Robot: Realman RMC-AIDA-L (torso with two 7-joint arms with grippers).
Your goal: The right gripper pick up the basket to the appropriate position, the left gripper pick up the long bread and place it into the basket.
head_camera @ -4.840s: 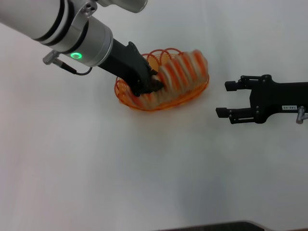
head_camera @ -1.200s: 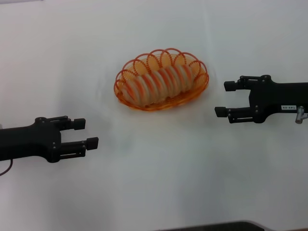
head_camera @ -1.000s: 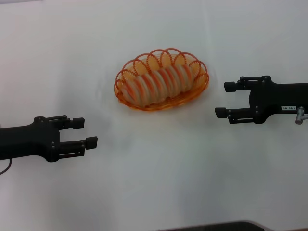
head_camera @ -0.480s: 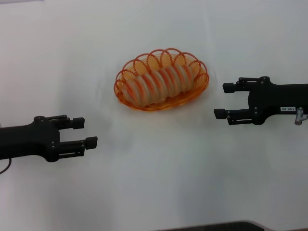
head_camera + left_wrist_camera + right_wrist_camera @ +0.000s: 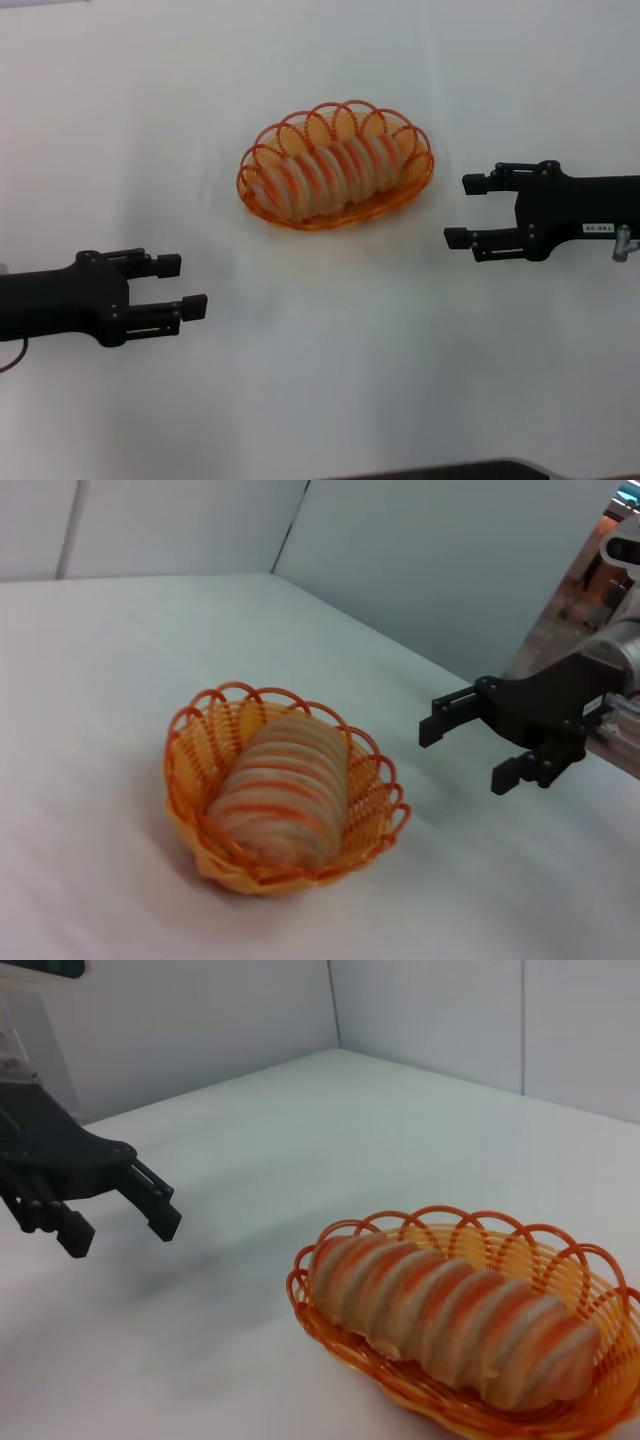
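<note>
Counter (image 5: 330,370): white, smooth and matte, with pale grey walls behind it in the wrist views.
Basket (image 5: 421,176): oval, closely woven of yellow-orange strands with a looped scalloped rim; it stands on the counter between the two hands, apart from both.
Long bread (image 5: 325,172): tan ribbed loaf with orange-red stripes across it, shaped like a cylinder; it lies lengthwise inside the basket and fills almost all its length.
Left hand (image 5: 189,284): black, two fingers spread open and holding nothing; it is well apart from the basket, on the left and nearer the robot.
Right hand (image 5: 463,210): black with a small white label, fingers open and holding nothing, near the right end of the basket without touching it.
</note>
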